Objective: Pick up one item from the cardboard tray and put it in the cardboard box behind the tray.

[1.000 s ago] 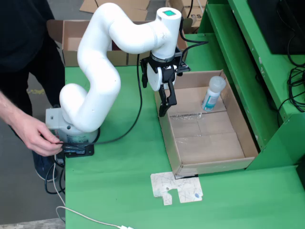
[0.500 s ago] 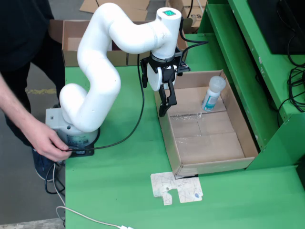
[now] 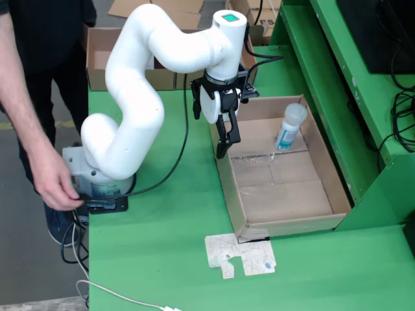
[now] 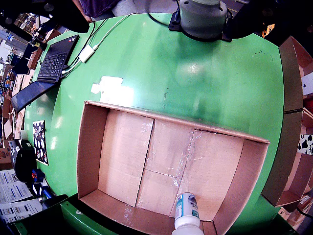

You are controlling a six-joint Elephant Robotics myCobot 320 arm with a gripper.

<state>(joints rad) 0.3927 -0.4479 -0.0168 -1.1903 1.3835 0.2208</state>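
Only your hand [image 3: 57, 188] has shifted at the white arm's base; the black gripper [image 3: 224, 146] hasn't moved, fingers narrow and empty, over the brown cardboard tray's [image 3: 227, 181] left wall. Approach step: next, reach right to the white-capped bottle [image 3: 289, 127].

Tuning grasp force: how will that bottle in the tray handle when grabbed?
The bottle looks like small rigid plastic, so probably light and stiff. It appears to stand upright near the cardboard tray wall; its round body may tip if nudged. The smooth label could be slippery. The gripper hangs over the tray's opposite edge.
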